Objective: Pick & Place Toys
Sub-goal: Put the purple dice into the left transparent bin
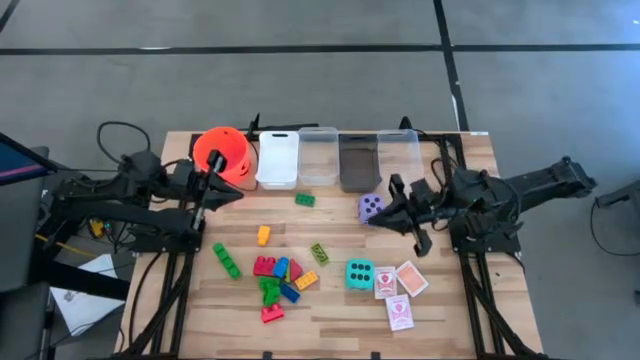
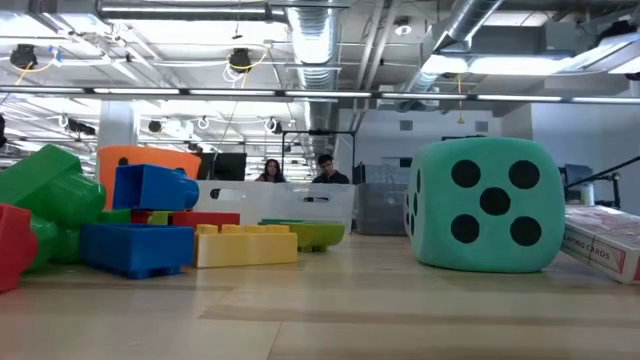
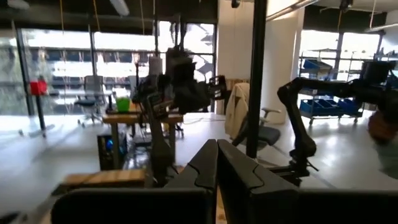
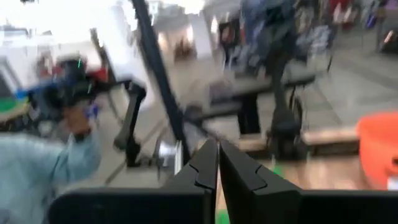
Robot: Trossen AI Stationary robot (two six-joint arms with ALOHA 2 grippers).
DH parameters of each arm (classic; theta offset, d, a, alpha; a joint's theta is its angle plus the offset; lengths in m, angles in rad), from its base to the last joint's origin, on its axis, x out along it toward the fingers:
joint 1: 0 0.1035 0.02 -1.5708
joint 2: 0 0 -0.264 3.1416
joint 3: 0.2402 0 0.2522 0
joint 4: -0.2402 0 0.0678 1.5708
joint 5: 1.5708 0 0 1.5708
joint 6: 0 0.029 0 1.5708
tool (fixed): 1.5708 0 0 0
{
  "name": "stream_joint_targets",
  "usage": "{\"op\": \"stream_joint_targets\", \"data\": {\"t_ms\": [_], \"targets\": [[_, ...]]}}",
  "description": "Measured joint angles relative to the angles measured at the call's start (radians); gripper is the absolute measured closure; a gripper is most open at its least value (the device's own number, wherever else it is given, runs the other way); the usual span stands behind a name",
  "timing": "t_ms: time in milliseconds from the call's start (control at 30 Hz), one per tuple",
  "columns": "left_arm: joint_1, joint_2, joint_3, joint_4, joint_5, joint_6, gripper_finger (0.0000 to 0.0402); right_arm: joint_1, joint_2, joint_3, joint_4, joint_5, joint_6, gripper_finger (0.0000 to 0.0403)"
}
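The toys lie on the wooden table [image 1: 180,330]: a pile of red, green, blue and yellow bricks [image 1: 278,283], single bricks [image 1: 305,199], [image 1: 263,235], [image 1: 227,261], a teal die [image 1: 359,274], a purple die [image 1: 370,207] and three red-and-white cards [image 1: 400,295]. My left gripper [image 1: 238,192] is shut and held level beside the orange bucket [image 1: 222,152]. My right gripper [image 1: 376,219] is shut and held level, showing just beside the purple die from above. Both wrist views show the fingers closed with nothing between them [image 3: 217,152], [image 4: 218,149]. Neither gripper shows in the low view.
Along the far edge stand a white bin [image 1: 277,158], a clear bin [image 1: 318,155], a dark bin [image 1: 357,162] and another clear bin [image 1: 398,152]. The low view shows the teal die [image 2: 485,205] and bricks [image 2: 135,245] close by, with people far off in the room.
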Motion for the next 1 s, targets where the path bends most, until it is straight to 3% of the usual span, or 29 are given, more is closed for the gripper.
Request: {"op": "stream_joint_targets", "data": {"t_ms": [100,233,400,667,800,1000], "targets": [[-0.001,0.002,0.000,-0.017,0.000,-0.029,0.0402,0.054,0.001,0.086,-0.247,0.084,0.031,0.0392],[-0.002,0.001,0.000,-0.022,0.000,-0.030,0.0402,0.141,-0.001,0.170,-0.529,0.307,0.043,0.0401],[-0.002,0.001,0.000,-0.021,0.000,-0.031,0.0402,0.217,-0.010,0.182,-0.641,0.516,0.007,0.0394],[-0.002,0.001,0.000,-0.006,-0.002,-0.016,0.0402,0.196,0.033,0.181,-0.685,0.480,-0.012,0.0395],[-0.002,0.001,0.000,0.012,-0.003,-0.014,0.0402,0.158,0.070,0.181,-0.685,0.573,-0.021,0.0401],[-0.002,0.003,0.000,0.046,-0.003,-0.013,0.0402,0.043,0.146,0.181,-0.700,0.568,-0.049,0.0402]]}}
